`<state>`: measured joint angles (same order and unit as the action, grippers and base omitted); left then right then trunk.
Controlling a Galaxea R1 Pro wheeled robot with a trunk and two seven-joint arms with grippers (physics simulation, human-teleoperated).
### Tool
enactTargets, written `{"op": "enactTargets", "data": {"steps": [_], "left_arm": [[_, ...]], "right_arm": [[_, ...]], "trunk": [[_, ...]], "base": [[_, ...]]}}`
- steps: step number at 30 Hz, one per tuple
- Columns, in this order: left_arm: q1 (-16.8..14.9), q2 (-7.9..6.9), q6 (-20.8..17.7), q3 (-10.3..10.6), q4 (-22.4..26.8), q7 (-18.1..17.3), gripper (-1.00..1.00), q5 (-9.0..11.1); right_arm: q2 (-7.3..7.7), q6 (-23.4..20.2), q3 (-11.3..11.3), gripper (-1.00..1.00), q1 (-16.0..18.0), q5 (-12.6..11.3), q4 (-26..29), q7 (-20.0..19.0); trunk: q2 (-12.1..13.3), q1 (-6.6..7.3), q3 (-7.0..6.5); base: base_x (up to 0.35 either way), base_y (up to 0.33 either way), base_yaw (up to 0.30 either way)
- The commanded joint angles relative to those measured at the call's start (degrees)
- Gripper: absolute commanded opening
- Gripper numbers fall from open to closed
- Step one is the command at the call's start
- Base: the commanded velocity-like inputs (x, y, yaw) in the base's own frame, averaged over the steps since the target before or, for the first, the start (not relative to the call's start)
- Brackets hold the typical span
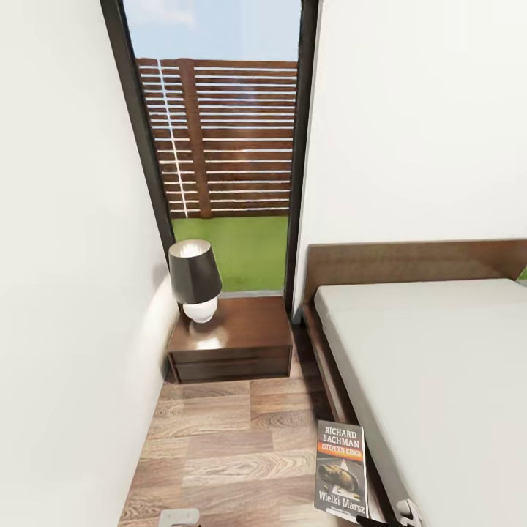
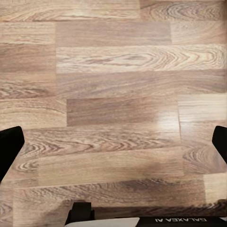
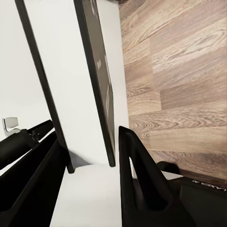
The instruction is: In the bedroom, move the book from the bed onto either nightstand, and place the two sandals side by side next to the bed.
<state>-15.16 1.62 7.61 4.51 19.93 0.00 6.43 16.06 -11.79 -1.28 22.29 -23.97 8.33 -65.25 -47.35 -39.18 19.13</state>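
While the right hand (image 3: 90, 179) clenched the Bachman paperback (image 1: 341, 471) edgewise, it risked slipping; the nightstand (image 1: 230, 340) lamp (image 1: 195, 280) crowded the landing spot.

Head view high, facing window (image 1: 219, 146); wrist views near floor (image 2: 113, 94).

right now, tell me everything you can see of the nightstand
The nightstand is a low dark reddish-brown wooden cabinet with a glossy top and two drawer fronts, both shut. It stands on the wood-plank floor, below the tall window, between the white wall on one side and the bed on the other. A lamp with a dark shade and round white base sits on its top, toward the wall side; the rest of the top is bare.
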Motion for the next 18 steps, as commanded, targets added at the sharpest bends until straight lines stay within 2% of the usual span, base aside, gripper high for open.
{"op": "enactTargets", "data": {"steps": [1,18], "left_arm": [[-0.04,-0.04,0.22,0.40,-0.02,0.00,1.00,0.60],[-0.04,-0.04,0.22,0.36,-0.03,0.04,1.00,0.60]], "right_arm": [[0.02,-0.60,-0.13,-1.00,0.03,-0.38,0.02,-0.14],[0.02,-0.60,-0.13,-1.00,0.03,-0.38,0.05,-0.14]], "trunk": [[-0.05,-0.01,-0.03],[-0.05,-0.01,-1.26]], "base": [[0.000,0.000,0.000],[0.000,0.000,0.000]]}}
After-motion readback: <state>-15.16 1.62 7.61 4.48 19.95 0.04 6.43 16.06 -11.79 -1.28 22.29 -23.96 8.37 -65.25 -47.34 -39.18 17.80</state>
